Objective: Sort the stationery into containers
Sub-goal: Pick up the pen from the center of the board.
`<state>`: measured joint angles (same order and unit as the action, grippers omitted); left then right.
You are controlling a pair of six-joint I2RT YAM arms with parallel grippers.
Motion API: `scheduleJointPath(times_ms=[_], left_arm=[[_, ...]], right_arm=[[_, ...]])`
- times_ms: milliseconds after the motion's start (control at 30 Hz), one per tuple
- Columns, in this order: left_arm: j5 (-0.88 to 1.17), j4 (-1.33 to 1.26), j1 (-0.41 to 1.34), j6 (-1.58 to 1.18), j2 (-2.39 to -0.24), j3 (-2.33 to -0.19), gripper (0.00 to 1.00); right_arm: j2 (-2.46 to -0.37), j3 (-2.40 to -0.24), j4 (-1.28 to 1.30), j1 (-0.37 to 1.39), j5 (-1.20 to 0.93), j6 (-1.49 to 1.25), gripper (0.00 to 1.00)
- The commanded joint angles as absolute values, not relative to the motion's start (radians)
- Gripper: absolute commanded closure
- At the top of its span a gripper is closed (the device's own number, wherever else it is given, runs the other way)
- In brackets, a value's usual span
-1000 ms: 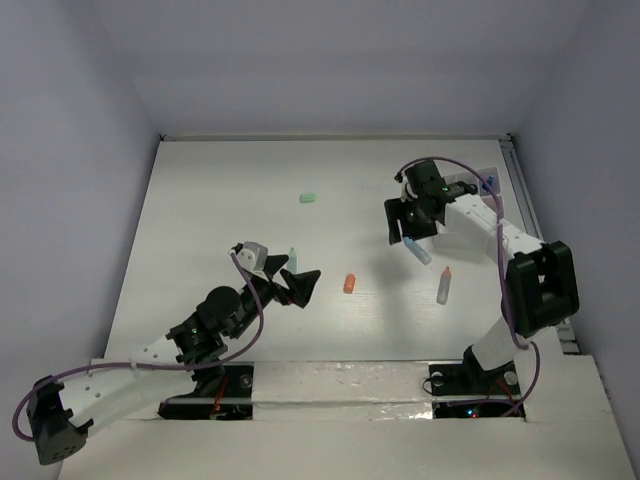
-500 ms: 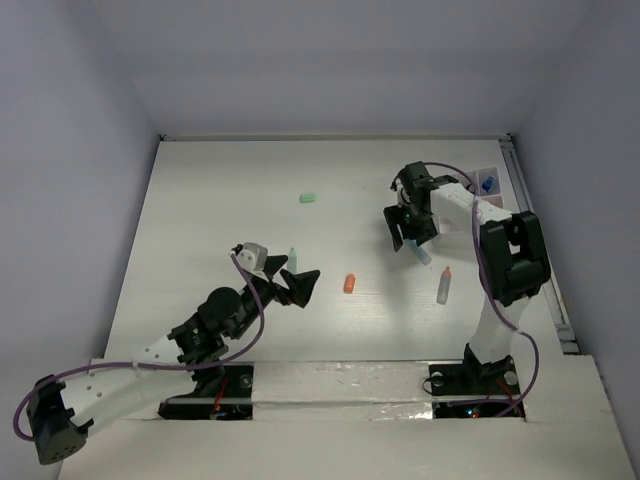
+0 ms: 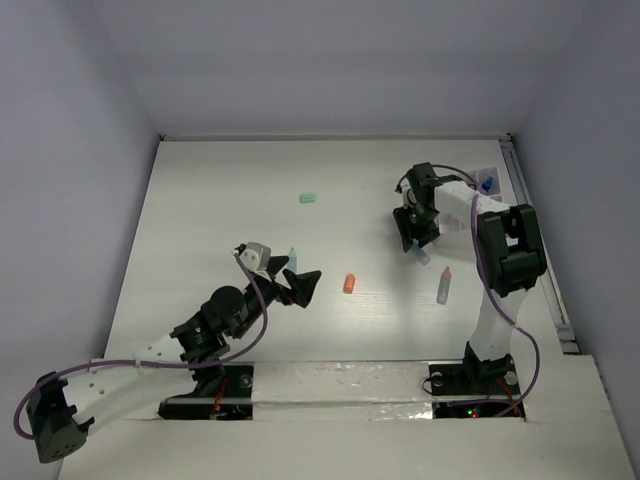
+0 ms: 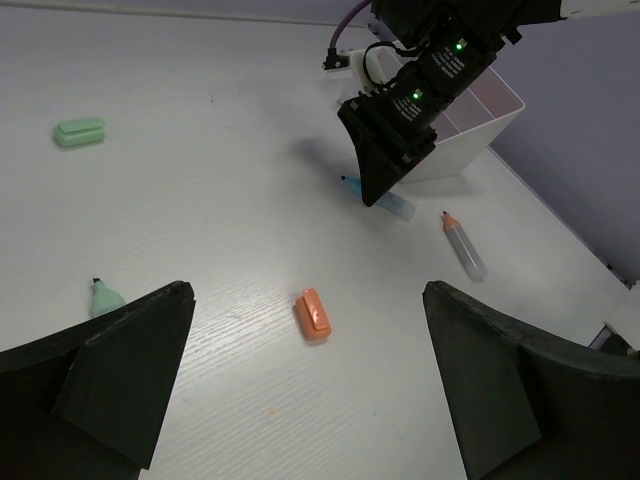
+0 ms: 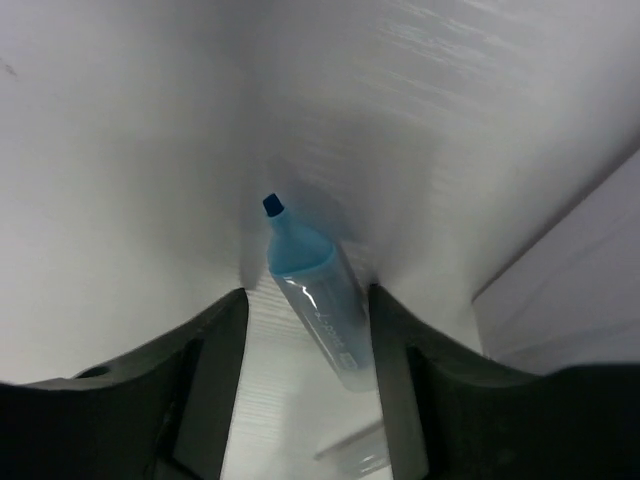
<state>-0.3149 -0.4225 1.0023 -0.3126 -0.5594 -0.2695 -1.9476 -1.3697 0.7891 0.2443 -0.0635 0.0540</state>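
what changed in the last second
The right gripper came down over the blue pen, its jaws narrowing beside it but not yet gripping. The left gripper, orange eraser, grey pen and green eraser stayed put.

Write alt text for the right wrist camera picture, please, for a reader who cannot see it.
A blue marker lies on the white table between the open dark fingers of the right gripper, its dark tip pointing away from the camera. Part of a white container wall shows at the right edge.
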Motion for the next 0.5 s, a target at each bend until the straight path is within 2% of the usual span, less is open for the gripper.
scheduleJointPath(times_ms=[0, 67, 100, 167, 200, 300, 467], left_arm=[[-0.321, -0.476, 1.008, -0.308, -0.554, -0.272, 0.02], [-0.318, -0.480, 1.008, -0.311, -0.551, -0.270, 0.02], [-0.308, -0.483, 1.008, -0.313, -0.551, -0.270, 0.02], [-0.293, -0.494, 1.008, -0.322, -0.561, -0.270, 0.02], [-0.273, -0.500, 1.008, -0.327, -0.568, -0.271, 0.02], [-0.226, -0.521, 1.008, -0.357, -0.606, -0.276, 0.02], [-0.180, -0.575, 1.008, -0.413, -0.675, -0.285, 0.04]], right_arm=[[-1.959, -1.391, 0.741, 0.238, -0.175, 0.058, 0.50], [-1.951, -1.376, 0.724, 0.238, -0.201, 0.038, 0.62], [-1.948, -1.361, 0.704, 0.247, -0.207, 0.034, 0.72], [-1.939, -1.348, 0.686, 0.256, -0.206, 0.009, 0.82], [-1.934, -1.344, 0.661, 0.265, -0.199, 0.002, 0.93], [-1.896, -1.332, 0.594, 0.288, -0.192, -0.055, 0.98], [-1.772, -1.353, 0.551, 0.383, -0.137, -0.116, 1.00]])
